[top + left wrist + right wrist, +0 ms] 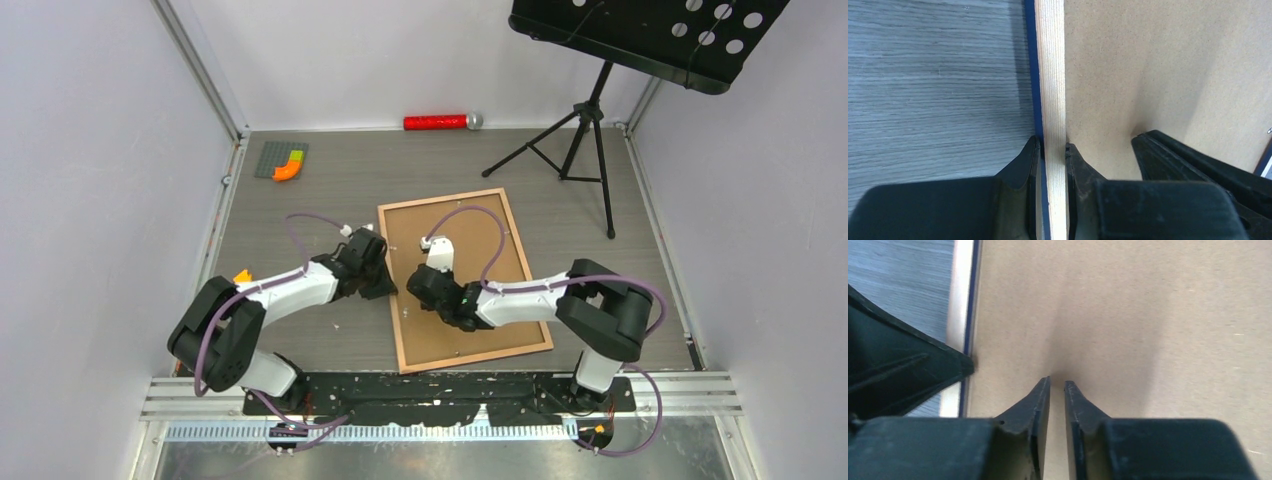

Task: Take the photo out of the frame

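Clamping frame (1052, 75) rail — left fingers (1023, 170), right fingers (1035, 405) closed, on backing board (1148, 315)

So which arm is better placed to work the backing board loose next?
Probably the right: the right gripper, shut, is tips-down at the backing board beside the rail. The left gripper is occupied, clamped on a rail of the frame.

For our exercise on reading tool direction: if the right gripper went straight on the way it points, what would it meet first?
The brown backing board: the right gripper, jaws nearly shut, points straight at it. Whether the tips touch it is unclear.
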Tool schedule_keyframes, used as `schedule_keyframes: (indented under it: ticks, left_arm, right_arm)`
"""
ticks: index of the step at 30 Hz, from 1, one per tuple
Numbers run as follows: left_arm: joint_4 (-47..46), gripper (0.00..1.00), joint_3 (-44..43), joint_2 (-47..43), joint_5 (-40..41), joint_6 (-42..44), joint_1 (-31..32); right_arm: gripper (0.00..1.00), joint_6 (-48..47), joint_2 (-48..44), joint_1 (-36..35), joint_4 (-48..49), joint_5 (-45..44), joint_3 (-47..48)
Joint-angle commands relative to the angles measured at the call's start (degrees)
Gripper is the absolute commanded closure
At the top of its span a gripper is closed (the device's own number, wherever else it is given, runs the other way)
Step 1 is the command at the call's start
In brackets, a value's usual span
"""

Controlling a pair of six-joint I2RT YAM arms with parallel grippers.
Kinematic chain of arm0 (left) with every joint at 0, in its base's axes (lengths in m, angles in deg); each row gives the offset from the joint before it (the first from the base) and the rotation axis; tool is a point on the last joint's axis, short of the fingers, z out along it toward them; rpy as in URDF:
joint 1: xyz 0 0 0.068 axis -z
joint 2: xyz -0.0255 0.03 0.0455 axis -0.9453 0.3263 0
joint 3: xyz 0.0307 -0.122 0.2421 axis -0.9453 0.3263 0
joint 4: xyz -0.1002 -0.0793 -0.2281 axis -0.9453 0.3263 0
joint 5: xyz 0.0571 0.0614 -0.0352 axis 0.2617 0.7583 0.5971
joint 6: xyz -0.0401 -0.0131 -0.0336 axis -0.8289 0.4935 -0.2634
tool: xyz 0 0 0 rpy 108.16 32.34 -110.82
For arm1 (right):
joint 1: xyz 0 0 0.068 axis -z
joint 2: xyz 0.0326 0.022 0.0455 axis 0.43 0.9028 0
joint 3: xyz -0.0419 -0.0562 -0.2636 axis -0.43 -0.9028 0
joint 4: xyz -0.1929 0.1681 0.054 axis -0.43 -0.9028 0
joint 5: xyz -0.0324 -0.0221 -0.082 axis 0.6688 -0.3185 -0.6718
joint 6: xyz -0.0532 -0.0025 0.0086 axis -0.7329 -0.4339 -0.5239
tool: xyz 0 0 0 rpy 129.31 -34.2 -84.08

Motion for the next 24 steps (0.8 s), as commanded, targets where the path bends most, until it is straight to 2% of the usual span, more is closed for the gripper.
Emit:
schedule_keyframes:
  ticks: [1,4,5,6,7,8,9,11,12,16,20,23,24]
  left_arm:
    - [3.92,1.00,0.21,-2.62,-2.82,4.62,0.35]
    - [3.75,0.99,-1.08,-4.63,-3.91,7.48,0.34]
    - [4.06,0.96,-1.49,-5.55,-3.73,8.06,0.31]
    - [4.69,0.88,-1.95,-6.58,-3.23,8.41,0.32]
    - [5.38,0.78,-2.38,-7.87,-2.49,8.87,0.28]
    - [5.86,0.67,-2.78,-9.13,-1.91,9.42,0.28]
    - [6.56,0.49,-3.41,-10.52,-0.69,9.88,0.24]
    - [8.02,0.27,-4.62,-12.87,1.26,10.84,-0.43]
    - [8.84,0.22,-5.35,-13.76,2.35,10.85,-1.09]
    - [10.06,0.02,-9.10,-14.20,5.64,12.49,-4.71]
    - [11.90,0.00,-19.65,-5.43,3.69,17.58,-10.18]
    - [16.34,0.00,-32.99,5.83,1.69,28.15,-12.63]
    - [20.68,0.00,-37.92,10.00,-0.40,30.46,-13.52]
  right_arm:
    - [0.68,-6.98,-4.73,0.58,-0.10,-3.06,-4.26]
    - [0.49,-13.82,-11.68,0.60,4.24,-5.48,-5.17]
    - [0.36,-17.94,-13.15,0.60,7.31,-6.25,-6.04]
    - [0.27,-19.72,-16.39,0.64,9.31,-7.94,-6.74]
    - [0.06,-23.06,-18.01,0.71,13.48,-8.71,-8.12]
    - [0.01,-24.35,-20.77,1.07,15.86,-9.52,-8.92]
    - [0.03,-25.73,-21.83,1.32,18.64,-9.63,-9.77]
    - [0.04,-28.54,-24.50,2.51,19.59,-5.67,-9.25]
    - [0.04,-32.10,-24.66,3.54,19.27,-3.53,-7.83]
    - [0.04,-33.66,-23.25,5.51,11.06,-1.17,-2.83]
    - [0.04,-27.53,-23.04,7.01,4.71,2.01,-1.80]
    - [0.04,-24.38,-25.97,8.23,4.93,5.78,-4.73]
    - [0.04,-24.26,-27.26,8.41,4.83,6.89,-5.93]
